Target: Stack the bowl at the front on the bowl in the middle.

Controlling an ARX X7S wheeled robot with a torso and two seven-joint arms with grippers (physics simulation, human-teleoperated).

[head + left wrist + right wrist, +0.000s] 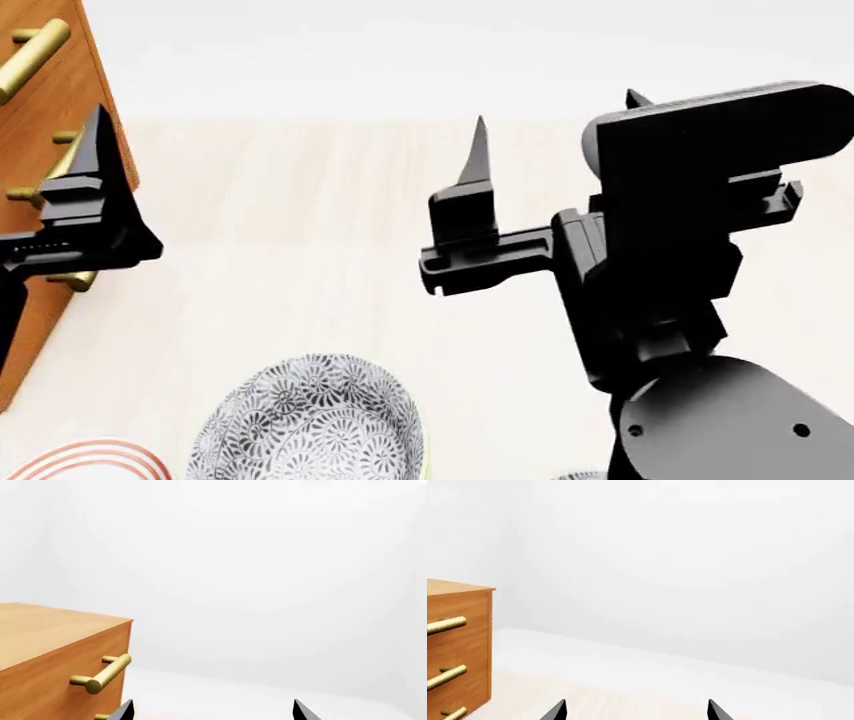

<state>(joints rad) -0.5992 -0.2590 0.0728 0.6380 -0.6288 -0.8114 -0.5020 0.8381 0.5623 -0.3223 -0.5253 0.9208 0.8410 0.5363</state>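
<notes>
Right tool (554, 140) raised, spread, empty, patterned bowl (310, 425) below

Bright, even, diffuse light; faint soft shadows; sharp noiseless renders, washed-out white background

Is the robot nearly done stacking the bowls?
Hard to tell. One patterned bowl shows partly, with a red-ringed dish beside it at the picture's lower edge; whether bowls are stacked is out of view. Both grippers, left and right, are open, holding nothing, raised and facing the wall beside the wooden drawers.
</notes>
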